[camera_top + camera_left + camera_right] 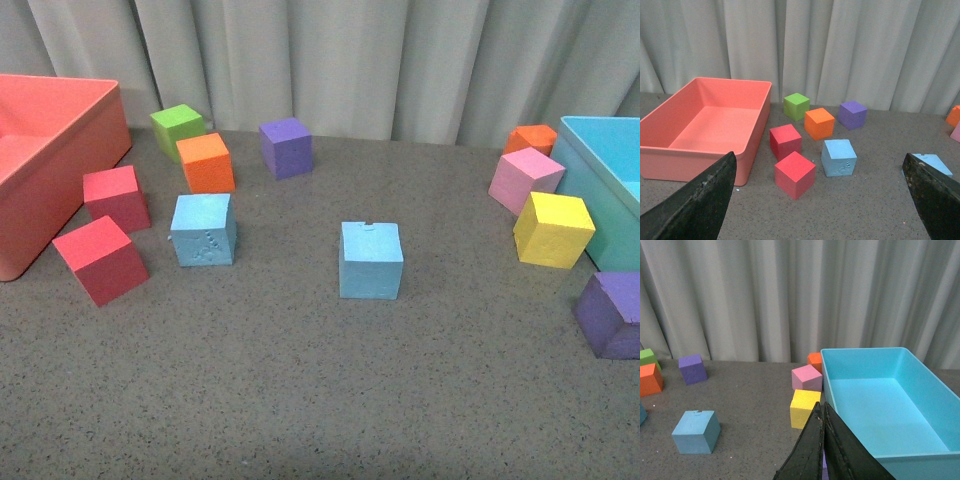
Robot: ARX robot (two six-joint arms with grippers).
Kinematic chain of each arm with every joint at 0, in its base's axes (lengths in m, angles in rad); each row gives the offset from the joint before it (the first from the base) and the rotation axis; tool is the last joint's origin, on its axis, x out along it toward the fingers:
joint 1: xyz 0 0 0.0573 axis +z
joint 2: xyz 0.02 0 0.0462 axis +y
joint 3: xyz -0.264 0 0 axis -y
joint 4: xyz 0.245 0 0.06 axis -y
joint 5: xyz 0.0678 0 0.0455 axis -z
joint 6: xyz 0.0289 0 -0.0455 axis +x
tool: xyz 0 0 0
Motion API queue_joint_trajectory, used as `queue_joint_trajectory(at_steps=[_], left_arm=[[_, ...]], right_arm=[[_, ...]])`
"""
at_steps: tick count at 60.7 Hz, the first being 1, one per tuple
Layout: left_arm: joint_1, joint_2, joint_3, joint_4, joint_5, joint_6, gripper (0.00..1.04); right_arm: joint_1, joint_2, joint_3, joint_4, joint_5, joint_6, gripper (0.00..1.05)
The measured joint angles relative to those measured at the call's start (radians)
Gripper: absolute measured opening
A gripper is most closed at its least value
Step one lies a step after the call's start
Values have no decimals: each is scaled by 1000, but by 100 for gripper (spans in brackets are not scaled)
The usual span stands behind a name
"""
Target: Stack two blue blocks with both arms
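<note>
Jaws on my left gripper (pixel 818 157) gape, embossed blue block (pixel 839 157) ahead between them; right gripper (pixel 821 406) is pinched together, empty, plain blue block (pixel 696 431) well off its line, probably its pick.

Left blue block (pixel 203 229): light sky-blue, faint embossed marks on its front face.
Right blue block (pixel 370 260): same sky-blue, plain.
Other cubes, plain: red cube (pixel 116 197), second red cube (pixel 100 259), orange cube (pixel 205 162), green cube (pixel 178 127), purple cube (pixel 285 147), second orange cube (pixel 531 138), pink cube (pixel 526 179), yellow cube (pixel 553 229), second purple cube (pixel 610 314).
Left bin (pixel 95 140): coral.
Right bin (pixel 598 165): turquoise.
Table (pixel 300 410): grey, finely speckled.
Curtain (pixel 350 60): pale grey.
Left gripper (pixel 818 156), right gripper (pixel 822 410): black.
</note>
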Motion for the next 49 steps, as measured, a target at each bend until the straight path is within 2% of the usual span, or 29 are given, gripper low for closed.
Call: queue_joint_trajectory(at_steps=[39, 44, 49], left_arm=[[0, 0, 0, 0, 0, 0, 98], [0, 0, 0, 0, 0, 0, 98], [0, 0, 0, 0, 0, 0, 98]], right_arm=[[0, -246, 0, -242, 0, 0, 1], [0, -357, 0, -389, -3, -1, 1], [0, -412, 0, -413, -3, 0, 1]])
